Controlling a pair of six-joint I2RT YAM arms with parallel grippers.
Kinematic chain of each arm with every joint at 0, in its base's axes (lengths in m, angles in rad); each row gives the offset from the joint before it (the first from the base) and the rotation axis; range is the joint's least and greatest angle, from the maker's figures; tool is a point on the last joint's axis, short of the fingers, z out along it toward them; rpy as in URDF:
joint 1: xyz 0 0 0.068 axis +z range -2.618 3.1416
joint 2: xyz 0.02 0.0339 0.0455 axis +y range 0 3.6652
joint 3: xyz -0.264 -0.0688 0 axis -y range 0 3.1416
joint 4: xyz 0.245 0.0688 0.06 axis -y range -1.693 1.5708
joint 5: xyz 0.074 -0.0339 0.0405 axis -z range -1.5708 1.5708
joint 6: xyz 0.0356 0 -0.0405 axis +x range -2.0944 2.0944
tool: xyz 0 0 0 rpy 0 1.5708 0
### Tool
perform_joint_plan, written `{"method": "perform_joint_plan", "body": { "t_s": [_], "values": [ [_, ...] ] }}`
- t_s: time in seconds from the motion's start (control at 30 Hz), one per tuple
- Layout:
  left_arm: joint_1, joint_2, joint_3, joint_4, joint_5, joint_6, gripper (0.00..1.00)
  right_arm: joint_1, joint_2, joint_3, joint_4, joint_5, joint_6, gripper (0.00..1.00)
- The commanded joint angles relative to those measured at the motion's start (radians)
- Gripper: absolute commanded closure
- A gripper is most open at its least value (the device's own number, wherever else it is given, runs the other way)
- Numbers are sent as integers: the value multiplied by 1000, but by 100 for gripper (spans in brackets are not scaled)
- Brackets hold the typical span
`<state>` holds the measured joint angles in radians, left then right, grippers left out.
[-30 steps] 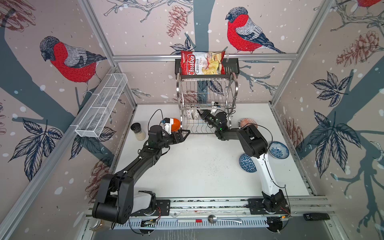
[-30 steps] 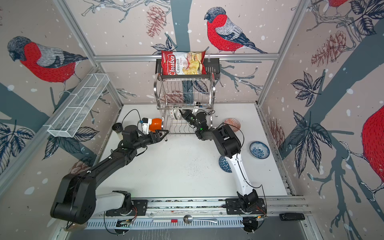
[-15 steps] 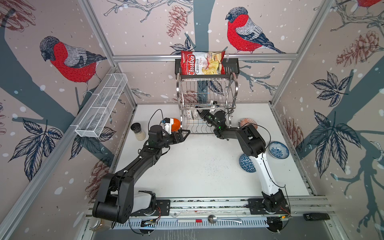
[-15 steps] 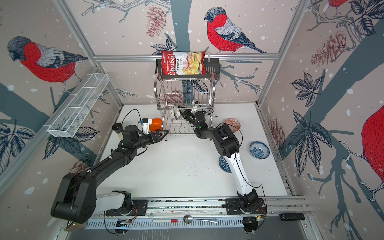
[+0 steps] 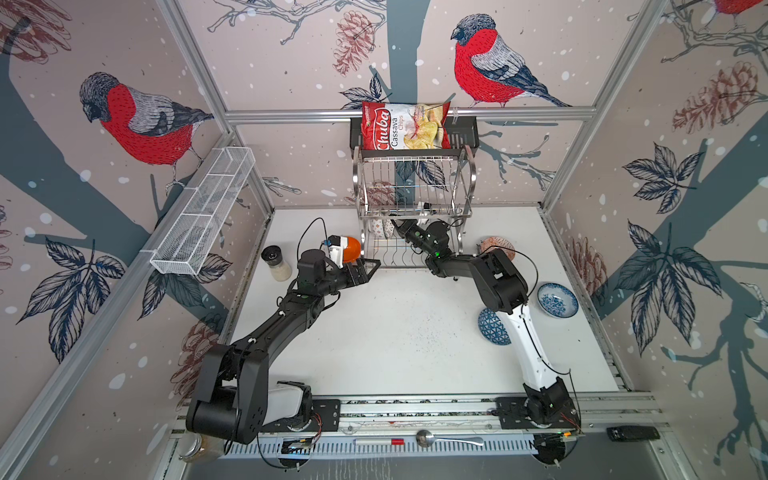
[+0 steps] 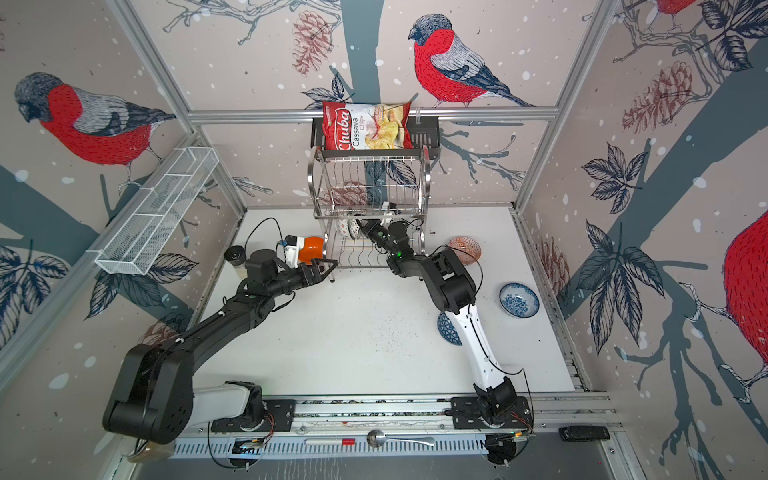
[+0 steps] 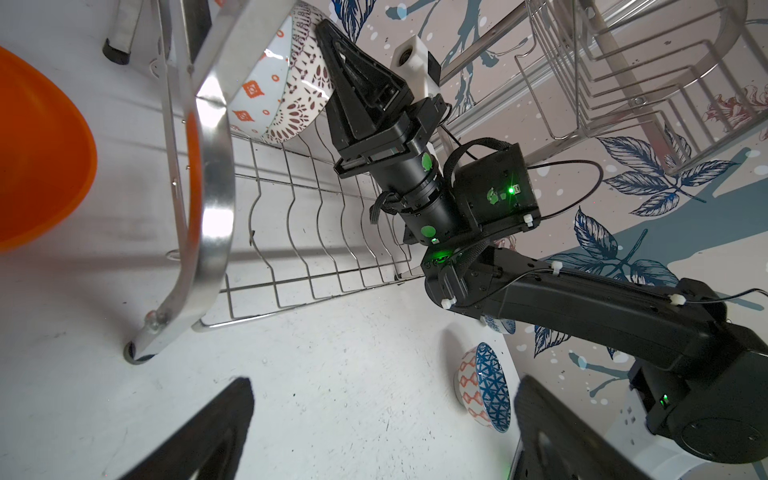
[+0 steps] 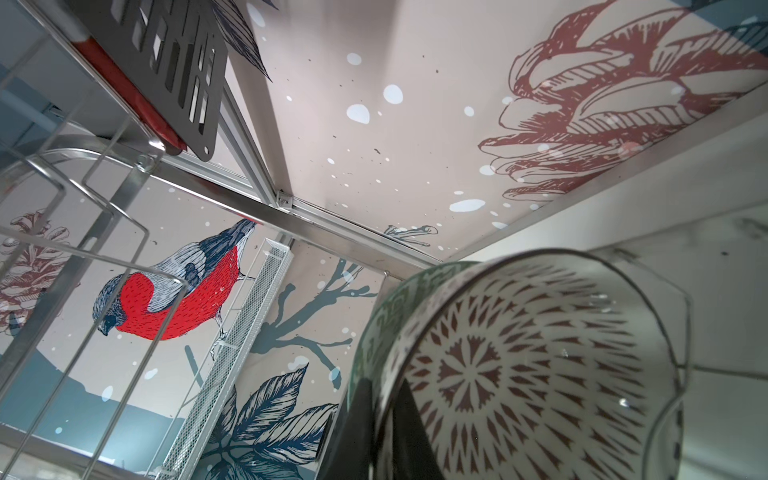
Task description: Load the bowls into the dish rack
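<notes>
The dish rack stands at the back in both top views. My right gripper reaches into its lower tier, shut on the rim of a grey-green bowl with a maroon pattern inside. That bowl stands on edge against a white bowl with orange diamonds. My left gripper hangs open and empty by the rack's front left leg, beside the orange bowl. On the table lie a red-orange bowl, a blue-floral bowl and a dark-blue triangle bowl.
A glass shaker jar stands left of my left arm. A white mesh basket hangs on the left wall. A chips bag sits on a black shelf above the rack. A spoon lies on the front rail.
My right arm has shifted slightly left with the grey-green bowl still in its grip inside the rack. The left arm has not moved.
</notes>
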<state>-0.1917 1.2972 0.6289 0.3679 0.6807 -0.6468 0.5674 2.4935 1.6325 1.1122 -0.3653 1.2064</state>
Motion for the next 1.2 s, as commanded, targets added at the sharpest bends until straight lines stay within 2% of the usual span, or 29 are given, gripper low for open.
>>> {"method": "perform_joint_plan", "body": {
  "t_s": [0.0, 0.2, 1.17],
  "values": [
    [0, 8, 8, 6, 8, 4, 2, -1, 7, 13, 41, -15, 5, 100],
    [1, 11, 11, 4, 8, 3, 2, -1, 4, 15, 29, -18, -7, 100],
    [1, 33, 22, -17, 12, 2, 2, -11, -41, 35, -224, -58, -233, 94]
  ]
}}
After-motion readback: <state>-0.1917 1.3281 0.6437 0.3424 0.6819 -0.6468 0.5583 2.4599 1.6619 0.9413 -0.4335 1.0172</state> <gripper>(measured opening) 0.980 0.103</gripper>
